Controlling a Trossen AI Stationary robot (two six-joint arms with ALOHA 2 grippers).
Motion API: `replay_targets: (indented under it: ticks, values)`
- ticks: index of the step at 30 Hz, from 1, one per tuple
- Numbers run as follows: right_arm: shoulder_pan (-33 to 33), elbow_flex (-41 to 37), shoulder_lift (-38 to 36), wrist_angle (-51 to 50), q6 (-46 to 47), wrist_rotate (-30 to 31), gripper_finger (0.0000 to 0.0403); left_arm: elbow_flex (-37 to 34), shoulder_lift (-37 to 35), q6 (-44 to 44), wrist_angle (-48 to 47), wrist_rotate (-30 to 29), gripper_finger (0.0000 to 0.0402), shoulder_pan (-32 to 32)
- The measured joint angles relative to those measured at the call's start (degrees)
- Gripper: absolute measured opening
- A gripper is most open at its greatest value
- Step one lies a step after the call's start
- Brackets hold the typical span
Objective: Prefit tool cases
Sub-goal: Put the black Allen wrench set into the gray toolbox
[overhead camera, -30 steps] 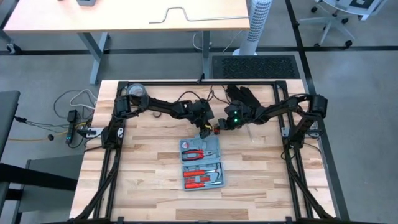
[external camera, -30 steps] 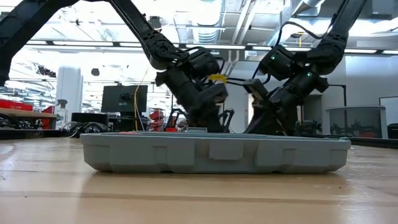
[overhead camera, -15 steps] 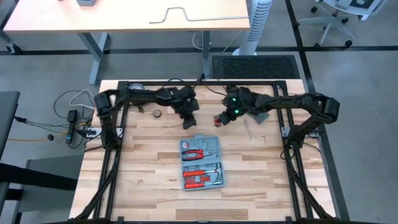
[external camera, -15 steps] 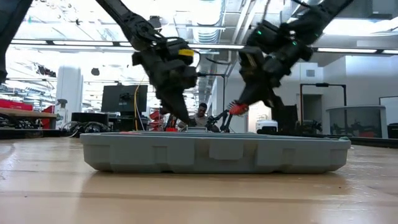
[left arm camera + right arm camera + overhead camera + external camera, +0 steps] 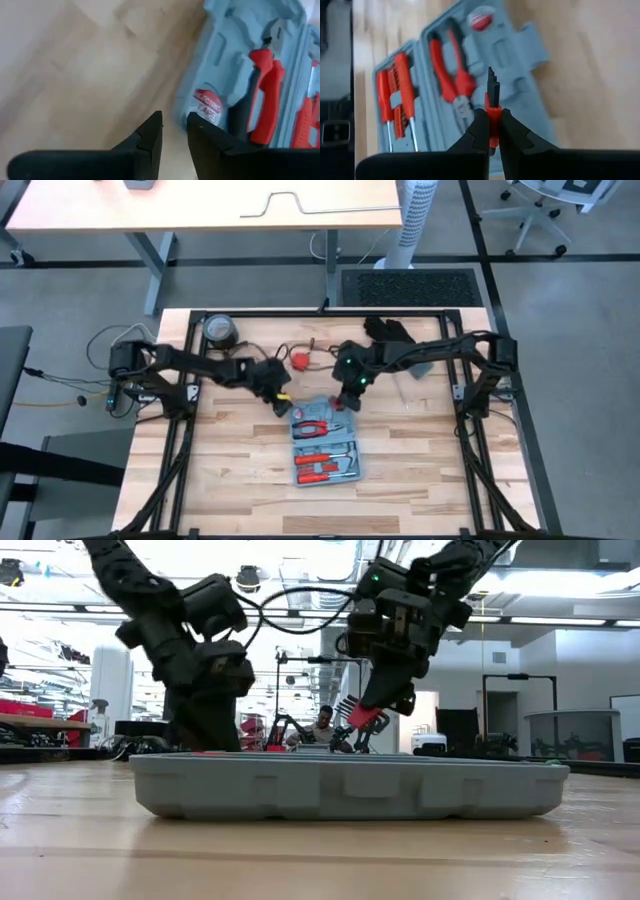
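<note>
The light-blue tool case (image 5: 325,442) lies open and flat on the wooden table, with red-handled pliers (image 5: 451,75), screwdrivers and a tape roll (image 5: 207,105) in its slots. My right gripper (image 5: 350,393) hangs over the case's far edge, shut on a red holder of black hex keys (image 5: 492,95). My left gripper (image 5: 283,397) is low beside the case's far left corner. Its fingers (image 5: 155,131) stand a narrow gap apart with nothing between them. My right gripper pinches the red holder (image 5: 492,112) of the hex key set between its two fingers. The black keys (image 5: 492,82) stick out past the fingertips. The fingers slant down from the far side, and the set (image 5: 366,720) hangs clear above the case (image 5: 350,785).
A small red thing (image 5: 298,361) with a cord lies on the table beyond the case. A tape roll (image 5: 218,330) sits at the far left and a black glove (image 5: 390,330) at the far middle. Bare wood lies left, right and near of the case.
My left gripper has drawn away from the right one toward the table's left side, then come down near the case's far left corner. My right gripper has risen with the red hex key set, then moved toward the near edge until it hangs over the case's far edge.
</note>
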Motion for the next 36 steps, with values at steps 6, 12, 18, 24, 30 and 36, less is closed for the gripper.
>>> replay_targets:
  ticks: [6,12,18,24,30,36]
  values:
    - [3.2,3.8,2.1,-3.7,-6.0,-0.2,0.0022,-2.3,3.1,-11.8,6.0,-6.1,0.0081,-6.9]
    - [3.8,4.2,2.1,-5.2,-7.9,-0.1,0.0022,-1.5,-0.4,-15.2,2.7,-11.8,0.0081,-9.0]
    - [3.6,4.2,2.1,-4.5,-8.8,-0.2,0.0022,-0.9,-9.8,-20.1,-3.0,-18.9,0.0081,-12.9]
    - [3.4,4.2,2.1,-1.5,-8.8,-0.9,0.0022,-1.9,-9.9,-29.9,-9.5,-26.8,0.0081,-19.7]
    - [2.9,4.2,2.1,-1.0,-8.7,-1.6,0.0022,-3.7,0.2,-34.0,0.9,-24.5,0.0081,-22.1]
    - [2.9,4.2,2.1,-2.6,-10.3,-1.6,0.0022,-0.8,8.9,-25.6,14.9,-18.5,0.0081,-15.6]
